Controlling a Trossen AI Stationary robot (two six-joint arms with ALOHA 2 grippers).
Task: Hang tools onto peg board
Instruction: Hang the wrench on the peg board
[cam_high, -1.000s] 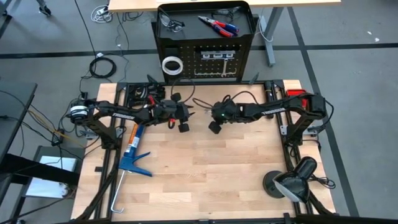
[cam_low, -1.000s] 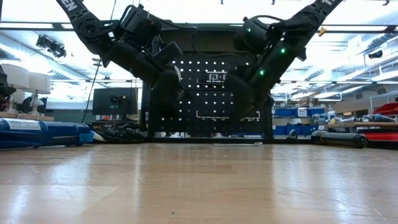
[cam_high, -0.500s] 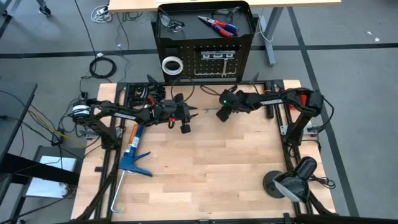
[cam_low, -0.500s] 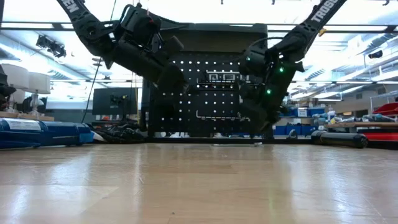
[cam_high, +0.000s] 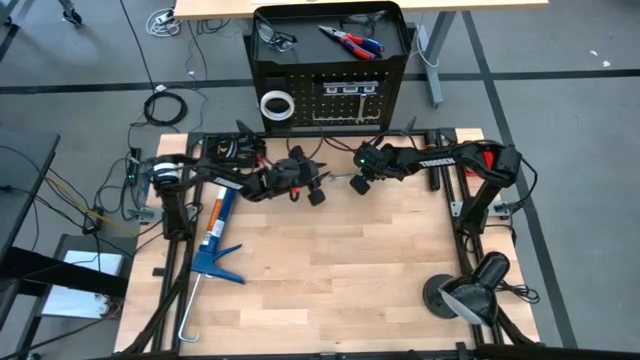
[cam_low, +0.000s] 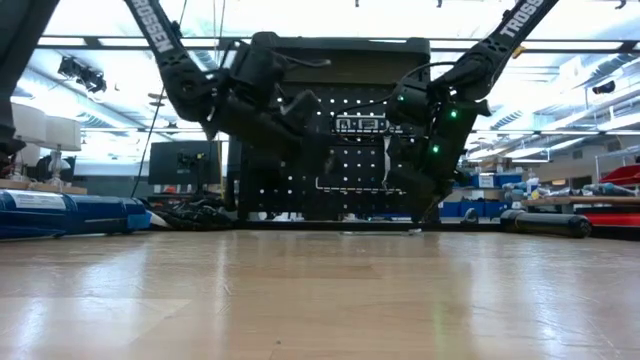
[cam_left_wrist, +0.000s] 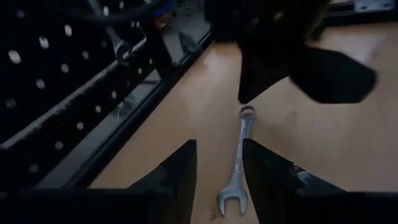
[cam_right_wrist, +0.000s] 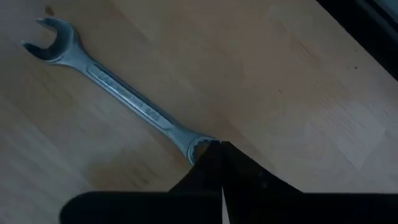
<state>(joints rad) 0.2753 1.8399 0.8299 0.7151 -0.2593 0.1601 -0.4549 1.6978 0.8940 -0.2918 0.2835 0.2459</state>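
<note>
Since the earlier frame, the left gripper (cam_high: 318, 190) has moved toward the middle of the table's far edge, close to the right gripper (cam_high: 357, 184). The right gripper's fingers are closed together at the ring end of a silver wrench (cam_right_wrist: 118, 92), which lies flat on the wooden table (cam_high: 330, 290) near the peg board (cam_high: 330, 95); whether they pinch the ring end I cannot tell. The left gripper hangs over the same wrench with its jaws narrowly apart and nothing between them. The tray on top of the peg board holds red-and-blue-handled pliers (cam_high: 352, 41) and black-framed safety glasses (cam_high: 276, 38). A blue caulking gun (cam_high: 212, 240) lies at the table's left side.
</note>
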